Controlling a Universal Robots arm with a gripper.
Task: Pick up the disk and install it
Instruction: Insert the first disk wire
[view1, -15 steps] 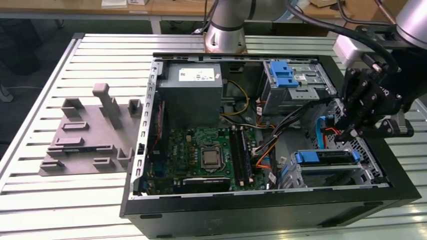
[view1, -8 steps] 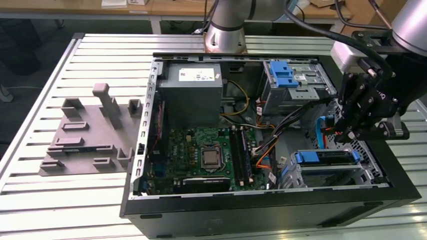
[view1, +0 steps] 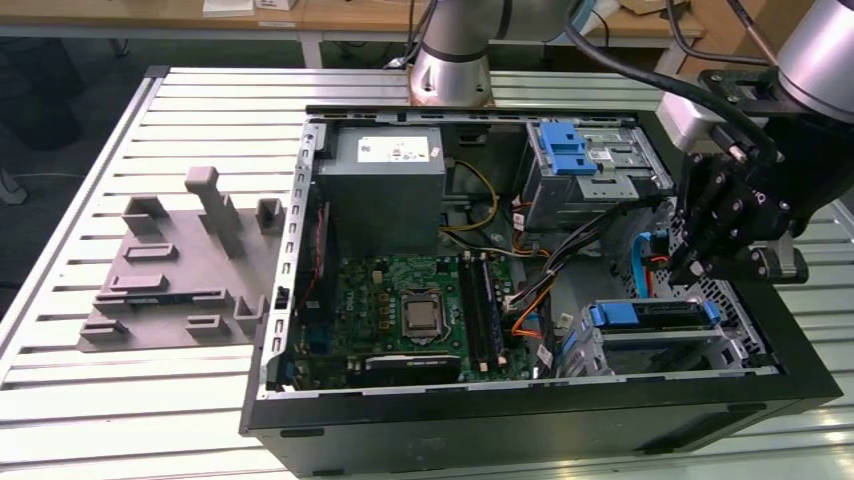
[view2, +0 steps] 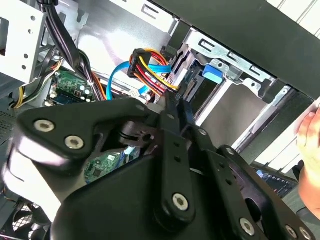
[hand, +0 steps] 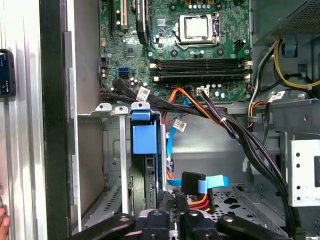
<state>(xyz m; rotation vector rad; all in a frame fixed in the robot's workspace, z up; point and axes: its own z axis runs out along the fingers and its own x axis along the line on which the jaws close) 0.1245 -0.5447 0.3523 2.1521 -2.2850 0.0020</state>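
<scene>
The black, jointed metal hand (view1: 703, 262) hangs inside the open computer case (view1: 534, 425) near its right wall in the exterior view, its fingers (hand: 170, 210) pressed together with nothing between them. The disk (view1: 647, 315), a flat slab in a glossy blue plastic frame, sits upright in the steel drive cage (hand: 112, 150) just beside the hand. The green circuit board (view1: 400, 310) lies flat to the left. A grey slotted block (view1: 174, 270) rests on the ribbed aluminium worktop (view1: 80, 390).
</scene>
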